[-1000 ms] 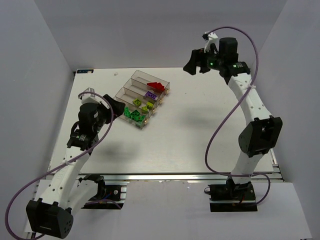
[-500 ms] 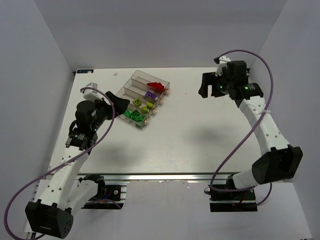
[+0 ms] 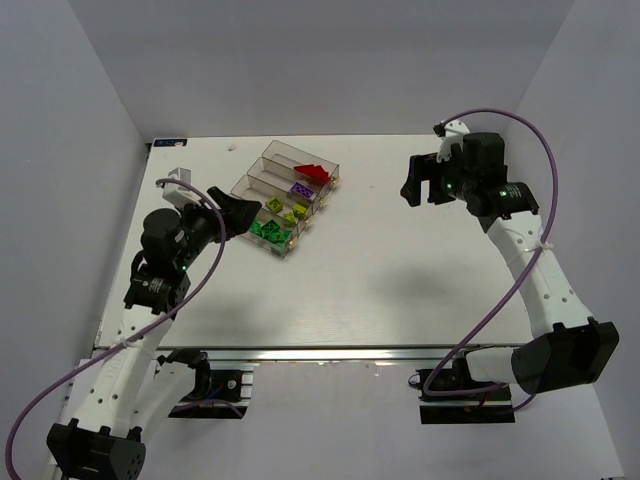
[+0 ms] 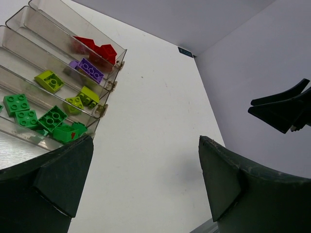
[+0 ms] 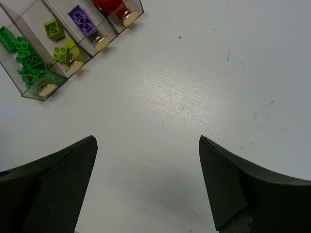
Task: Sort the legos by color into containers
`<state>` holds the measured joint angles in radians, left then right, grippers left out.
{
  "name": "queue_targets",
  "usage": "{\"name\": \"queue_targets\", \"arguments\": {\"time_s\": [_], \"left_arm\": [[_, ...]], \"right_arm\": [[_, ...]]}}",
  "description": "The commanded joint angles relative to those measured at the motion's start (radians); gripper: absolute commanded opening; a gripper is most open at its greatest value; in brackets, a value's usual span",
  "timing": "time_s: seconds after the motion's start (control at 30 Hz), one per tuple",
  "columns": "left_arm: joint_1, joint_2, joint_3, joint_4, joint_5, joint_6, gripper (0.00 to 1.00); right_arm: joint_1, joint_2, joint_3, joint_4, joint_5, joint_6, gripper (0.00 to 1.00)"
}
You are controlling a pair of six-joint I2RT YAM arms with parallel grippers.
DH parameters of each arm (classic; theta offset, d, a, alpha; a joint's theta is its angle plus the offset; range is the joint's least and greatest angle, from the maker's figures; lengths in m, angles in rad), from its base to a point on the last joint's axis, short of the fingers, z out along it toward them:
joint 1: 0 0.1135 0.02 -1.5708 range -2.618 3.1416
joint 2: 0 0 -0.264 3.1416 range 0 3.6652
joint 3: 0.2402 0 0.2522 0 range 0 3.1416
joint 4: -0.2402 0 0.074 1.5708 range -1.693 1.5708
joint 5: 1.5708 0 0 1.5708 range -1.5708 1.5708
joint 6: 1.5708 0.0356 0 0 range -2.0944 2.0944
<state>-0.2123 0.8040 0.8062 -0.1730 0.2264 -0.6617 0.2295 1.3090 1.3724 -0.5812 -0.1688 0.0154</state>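
The four joined clear bins (image 3: 262, 167) stand at the back left of the table. Red legos (image 3: 312, 173) lie in the far bin, a purple lego (image 3: 298, 189) in the second, lime-yellow legos (image 3: 285, 209) in the third, green legos (image 3: 267, 230) in the nearest. They also show in the left wrist view (image 4: 19, 104) and the right wrist view (image 5: 23, 53). My left gripper (image 3: 238, 213) is open and empty, just left of the bins. My right gripper (image 3: 412, 184) is open and empty, raised above the back right of the table. No lego shows outside the bins.
White walls enclose the table on the left, back and right. A small dark speck (image 3: 357, 184) lies on the table right of the bins. The table's near edge is a metal rail (image 3: 330, 352).
My right arm has swung down and to the right, lowering its gripper from high at the back. My left arm has raised its gripper slightly. The legos have not moved.
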Motion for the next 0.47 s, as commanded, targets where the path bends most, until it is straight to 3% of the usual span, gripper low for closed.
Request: {"name": "queue_targets", "arguments": {"time_s": [0.0, 0.43], "left_arm": [[-0.001, -0.035, -0.019, 0.018, 0.034, -0.015, 0.98], [-0.002, -0.084, -0.021, -0.014, 0.028, -0.016, 0.98]], "right_arm": [[-0.004, -0.043, -0.018, 0.020, -0.031, -0.011, 0.89], [-0.004, -0.083, -0.098, 0.055, -0.023, 0.012, 0.90]]}}
